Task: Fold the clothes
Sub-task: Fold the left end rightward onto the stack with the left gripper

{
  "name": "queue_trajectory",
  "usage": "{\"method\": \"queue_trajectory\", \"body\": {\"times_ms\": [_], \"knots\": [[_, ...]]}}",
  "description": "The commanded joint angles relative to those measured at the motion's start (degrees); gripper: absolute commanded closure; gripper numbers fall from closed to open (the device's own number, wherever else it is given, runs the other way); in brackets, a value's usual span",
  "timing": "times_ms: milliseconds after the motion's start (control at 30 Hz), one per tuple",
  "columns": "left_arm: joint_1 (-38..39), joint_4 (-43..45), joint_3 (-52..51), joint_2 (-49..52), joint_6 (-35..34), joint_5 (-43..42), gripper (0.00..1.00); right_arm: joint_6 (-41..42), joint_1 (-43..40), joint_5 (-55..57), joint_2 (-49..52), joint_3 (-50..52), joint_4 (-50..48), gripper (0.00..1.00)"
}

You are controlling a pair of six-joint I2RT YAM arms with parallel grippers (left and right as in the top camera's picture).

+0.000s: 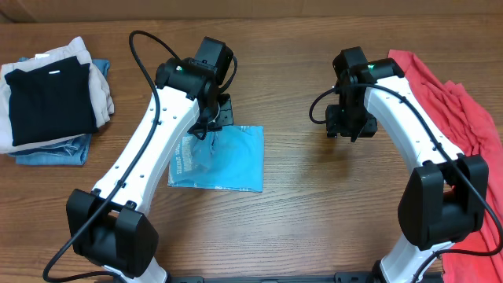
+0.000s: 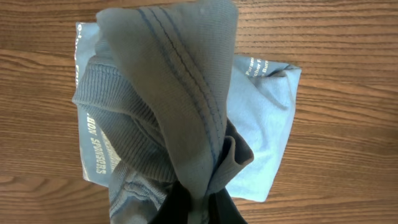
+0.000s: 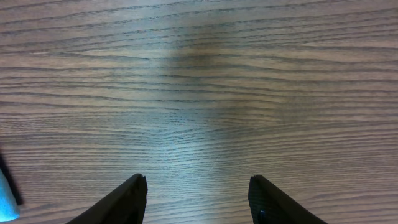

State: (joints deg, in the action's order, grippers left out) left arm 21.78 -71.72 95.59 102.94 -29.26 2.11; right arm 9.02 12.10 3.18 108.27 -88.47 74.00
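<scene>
Overhead: saw shirt (image 1: 228,161) left of centre, one raised fold clamped tight in left gripper (image 1: 208,124); spotted red clothes (image 1: 460,106) at right edge.
Left wrist: showed shirt bunched at the pinch; probably needed carrying low and straight, laying edges square before release.
Right wrist: found right gripper (image 3: 198,199) half-spread, empty, over bare table (image 3: 199,74).

Two grippers: the left gripper (image 1: 204,130) and the right gripper (image 1: 346,130). One wooden table (image 1: 314,204). One sky-blue T-shirt (image 1: 232,161) sits under the left gripper. One coral-red heap (image 1: 460,110) lies outward of the right gripper, its pieces uncountable. One folded stack (image 1: 51,98) lies outward of the left gripper, showing three colours: black, beige and denim-blue.
</scene>
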Motion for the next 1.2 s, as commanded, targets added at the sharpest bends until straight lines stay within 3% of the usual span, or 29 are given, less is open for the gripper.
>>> {"method": "queue_trajectory", "body": {"times_ms": [0, 1033, 1167], "knots": [[0.8, 0.3, -0.1, -1.0, -1.7, -0.7, 0.94, -0.1, 0.0, -0.3, -0.6, 0.3, -0.1, 0.44], [6.3, 2.1, -1.1, 4.3, -2.1, -3.7, 0.95, -0.1, 0.0, -0.3, -0.6, 0.3, 0.0, 0.43], [7.3, 2.2, -1.1, 4.4, -2.1, -4.0, 0.90, -0.1, 0.0, -0.3, -0.6, 0.3, 0.0, 0.43]]}}
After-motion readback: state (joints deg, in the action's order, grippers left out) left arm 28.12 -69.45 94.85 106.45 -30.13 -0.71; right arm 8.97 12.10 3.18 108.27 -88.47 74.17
